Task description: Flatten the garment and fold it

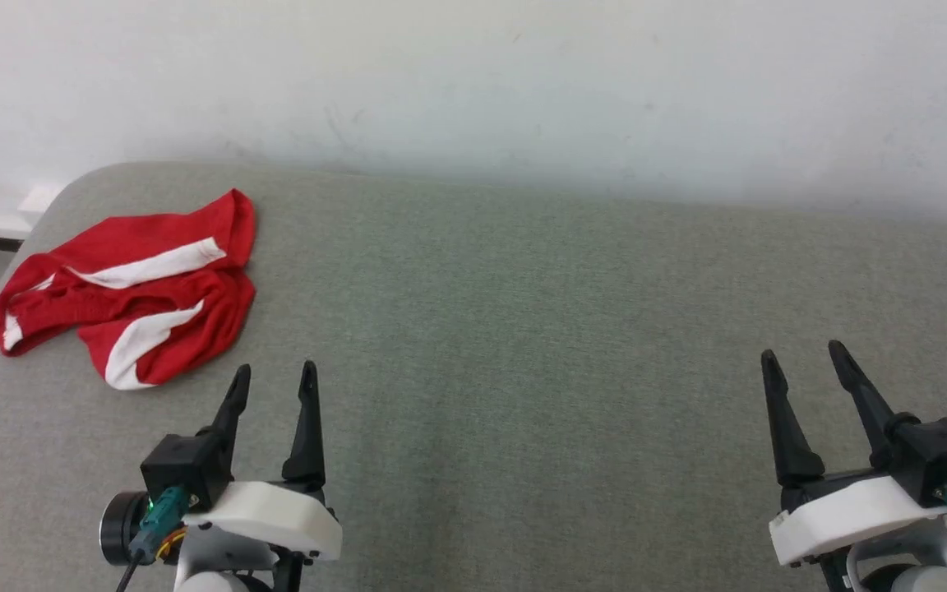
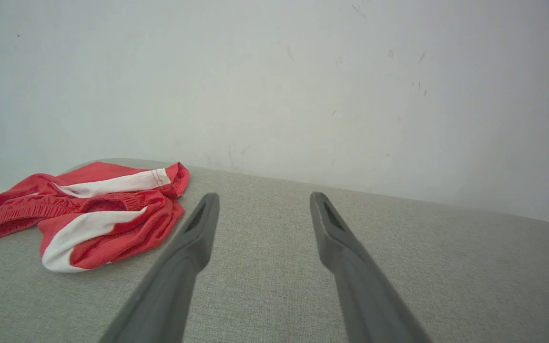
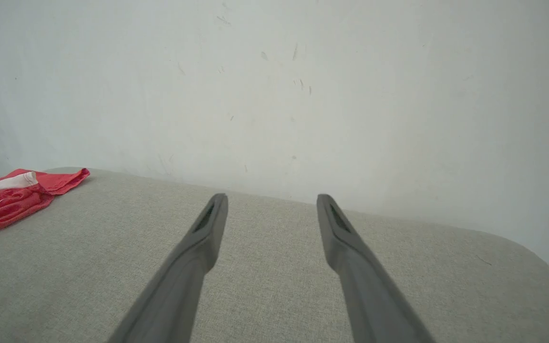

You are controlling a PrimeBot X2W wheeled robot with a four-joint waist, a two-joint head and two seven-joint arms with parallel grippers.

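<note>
crumpled thin red garment [image 1: 132, 288] on woven grey cushion [image 1: 523, 329]

Bright even light, soft shadows, sharp

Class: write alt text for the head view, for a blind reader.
Crumpled red thin-fabric shorts with white side stripes lie far left on a grey-green fabric surface. The left gripper and right gripper, both open, sit nearer, clear of them.

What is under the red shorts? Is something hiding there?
The red shorts lie crumpled on the grey cushion, which shows beside them. Anything beneath the bunched cloth is covered, so I cannot tell.
</note>
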